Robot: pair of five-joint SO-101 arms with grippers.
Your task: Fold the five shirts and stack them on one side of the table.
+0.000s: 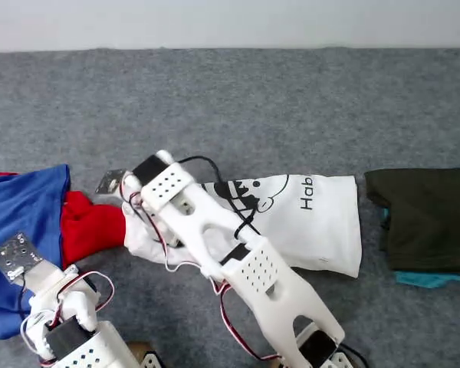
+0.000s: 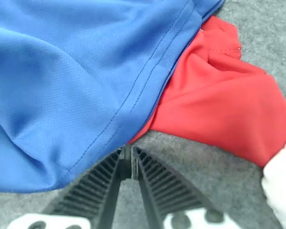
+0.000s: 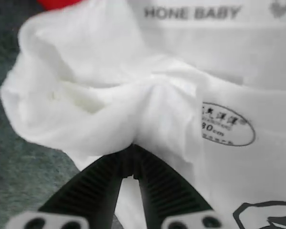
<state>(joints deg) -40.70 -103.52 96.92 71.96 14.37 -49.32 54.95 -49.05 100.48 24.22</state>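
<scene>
- While the high view looks down on the table (image 1: 291, 100), my right arm (image 1: 245, 257) lies across the white shirt (image 1: 314, 222), which is spread in the middle. My left arm (image 1: 61, 307) sits by the blue shirt (image 1: 23, 215) and the red shirt (image 1: 92, 226). A folded dark shirt (image 1: 425, 215) rests on a teal shirt (image 1: 418, 280) at the far side.
- Left wrist view: my left gripper (image 2: 131, 156) has its jaws pressed together at the blue shirt's hem. I cannot tell whether any cloth is caught.
- Right wrist view: my right gripper (image 3: 132, 152) is clamped on a bunched fold of the white shirt. To fold well, I judge I should hold this pinch firm, lift just clear, and carry the edge straight over, away from the red shirt.
</scene>
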